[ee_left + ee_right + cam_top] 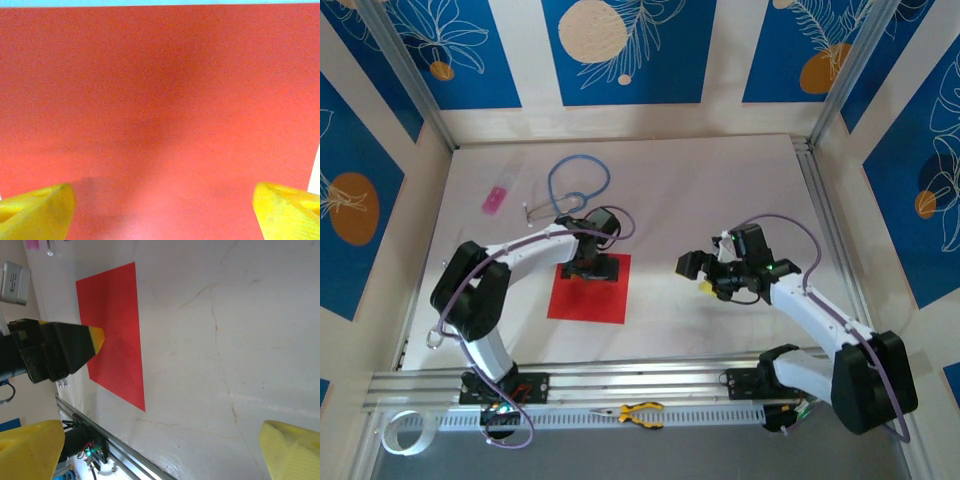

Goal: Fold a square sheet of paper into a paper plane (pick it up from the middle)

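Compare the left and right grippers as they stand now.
The left gripper hangs over the square sheet of paper; the right gripper is over bare table, right of the sheet. The left sits close to the paper, the right higher. Both stand open, holding nothing.

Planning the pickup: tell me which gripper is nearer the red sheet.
Left. The left gripper hovers directly over the far half of the red sheet, jaws open. The right gripper is off to the sheet's right, over the table, also open.
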Action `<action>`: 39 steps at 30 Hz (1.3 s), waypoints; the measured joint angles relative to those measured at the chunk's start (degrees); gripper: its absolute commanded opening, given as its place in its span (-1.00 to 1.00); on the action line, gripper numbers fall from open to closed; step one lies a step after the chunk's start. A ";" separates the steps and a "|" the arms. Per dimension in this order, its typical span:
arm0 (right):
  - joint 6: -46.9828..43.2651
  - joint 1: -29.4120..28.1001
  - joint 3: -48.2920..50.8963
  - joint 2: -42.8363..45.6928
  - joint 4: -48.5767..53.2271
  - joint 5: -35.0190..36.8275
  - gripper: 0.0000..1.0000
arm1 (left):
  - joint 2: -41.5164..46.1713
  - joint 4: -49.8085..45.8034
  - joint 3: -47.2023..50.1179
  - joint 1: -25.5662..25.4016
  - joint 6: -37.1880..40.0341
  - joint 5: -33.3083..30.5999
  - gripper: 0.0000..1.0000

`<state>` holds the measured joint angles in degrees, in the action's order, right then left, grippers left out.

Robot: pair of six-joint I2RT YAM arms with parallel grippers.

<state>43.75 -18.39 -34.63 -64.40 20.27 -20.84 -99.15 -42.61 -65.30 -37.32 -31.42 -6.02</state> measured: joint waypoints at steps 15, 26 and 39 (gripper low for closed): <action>-2.12 0.02 -4.00 -4.83 2.64 -2.03 1.00 | -8.20 -2.99 -4.52 2.34 6.54 2.60 0.74; -1.01 0.09 -4.00 -4.70 3.61 -2.05 1.00 | -7.45 -2.43 -3.26 1.05 -6.69 4.24 0.69; 0.74 0.31 -3.98 -2.03 4.02 -2.10 1.00 | -5.64 -4.61 -3.56 -0.74 -9.88 0.39 0.79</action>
<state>44.49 -18.09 -38.61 -66.43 24.29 -22.94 -104.79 -47.22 -68.86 -38.06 -41.30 -5.63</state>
